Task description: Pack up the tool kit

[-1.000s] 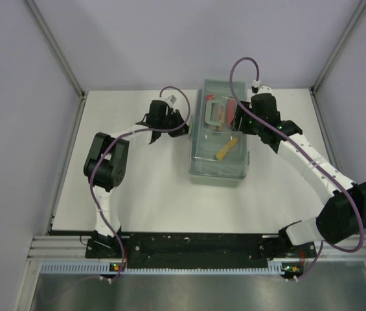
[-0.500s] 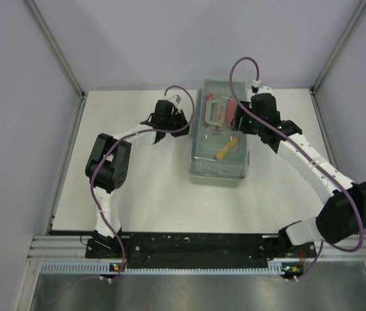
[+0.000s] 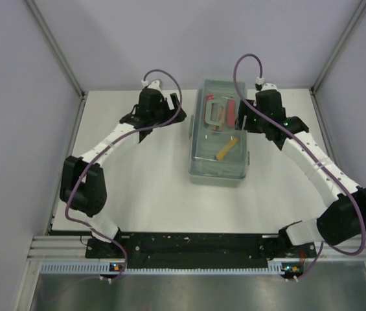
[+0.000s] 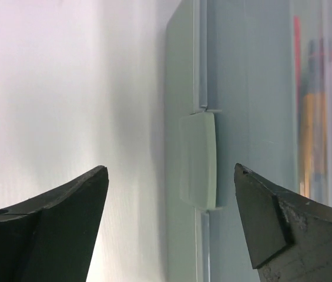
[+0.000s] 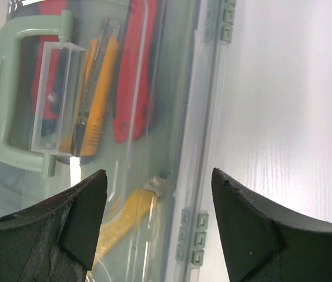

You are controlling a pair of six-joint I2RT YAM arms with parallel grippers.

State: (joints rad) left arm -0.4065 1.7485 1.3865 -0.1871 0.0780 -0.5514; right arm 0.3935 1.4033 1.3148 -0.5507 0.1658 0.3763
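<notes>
When viewing from above, locate the grey-green rectangular plastic toolbox (image 3: pixel 218 165) at the far centre of the white table (image 3: pixel 144 194), long axis running away from the arm bases, translucent lid (image 3: pixel 208 152) closed, pale green handle (image 5: pixel 0 100) on top. Through the lid, note red-handled pliers (image 5: pixel 135 70), a yellow utility knife (image 5: pixel 98 76) and a further yellow tool (image 5: pixel 127 217), type not discernible. Find the left gripper (image 4: pixel 171 176) at the box's left side, jaws spread wide, straddling the pale green latch tab (image 4: pixel 199 160), both fingers clear of it. Find the right gripper (image 5: pixel 158 176) at the right side, jaws likewise spread, one finger over the lid, the other over bare table, the lid's hinged edge between; pinching nothing.
</notes>
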